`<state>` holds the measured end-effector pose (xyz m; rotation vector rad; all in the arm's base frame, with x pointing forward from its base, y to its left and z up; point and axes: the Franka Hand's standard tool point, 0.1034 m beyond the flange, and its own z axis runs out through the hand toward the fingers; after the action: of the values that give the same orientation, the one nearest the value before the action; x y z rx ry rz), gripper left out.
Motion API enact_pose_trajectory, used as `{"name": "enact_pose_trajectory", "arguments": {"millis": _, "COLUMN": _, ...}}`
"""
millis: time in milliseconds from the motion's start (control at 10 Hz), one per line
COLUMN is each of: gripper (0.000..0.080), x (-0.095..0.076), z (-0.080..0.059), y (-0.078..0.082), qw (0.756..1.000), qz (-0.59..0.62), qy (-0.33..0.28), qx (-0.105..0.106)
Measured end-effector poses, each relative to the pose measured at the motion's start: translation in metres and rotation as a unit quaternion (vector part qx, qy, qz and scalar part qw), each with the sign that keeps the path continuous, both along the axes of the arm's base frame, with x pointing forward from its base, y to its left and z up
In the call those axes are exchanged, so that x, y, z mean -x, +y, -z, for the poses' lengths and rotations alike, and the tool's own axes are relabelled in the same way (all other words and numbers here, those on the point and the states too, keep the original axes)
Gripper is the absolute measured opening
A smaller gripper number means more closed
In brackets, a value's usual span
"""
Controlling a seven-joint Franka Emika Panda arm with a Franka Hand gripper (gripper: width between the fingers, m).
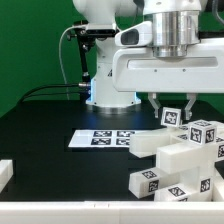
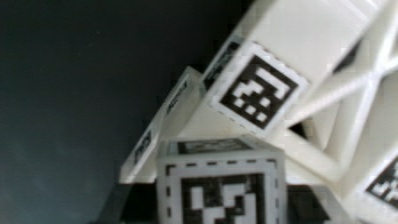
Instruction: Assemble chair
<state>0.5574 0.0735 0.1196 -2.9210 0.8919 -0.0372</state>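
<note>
White chair parts sit stacked near the black table's front edge; the gripper seems clamped on a tagged top piece. Next: seat it squarely, likely.

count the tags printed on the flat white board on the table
4 visible on the marker board, lying in two rows of two toward its end nearest the white chair parts; those parts may cover more.

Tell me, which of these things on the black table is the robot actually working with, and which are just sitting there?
Part of the job:
- white chair parts, stacked at the exterior view's right
- gripper, closed on the top tagged piece

Just there:
- marker board, flat on the table
- white rail at the table's edge
</note>
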Motion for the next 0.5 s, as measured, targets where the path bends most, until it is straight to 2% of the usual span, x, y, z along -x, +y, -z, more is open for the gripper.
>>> {"name": "enact_pose_trajectory", "arguments": {"millis": 300, "gripper": 0.0281, "x": 0.0003, "z": 0.0005, "y": -0.0025, "qw": 0.988, "qz": 0.152, "qy": 0.011, "qx": -0.032}}
{"name": "enact_pose_trajectory", "arguments": {"millis": 500, "gripper": 0.0281, "x": 0.0001, "z": 0.0008, "y": -0.0029, "qw": 0.970, "qz": 0.238, "qy": 0.020, "qx": -0.039}}
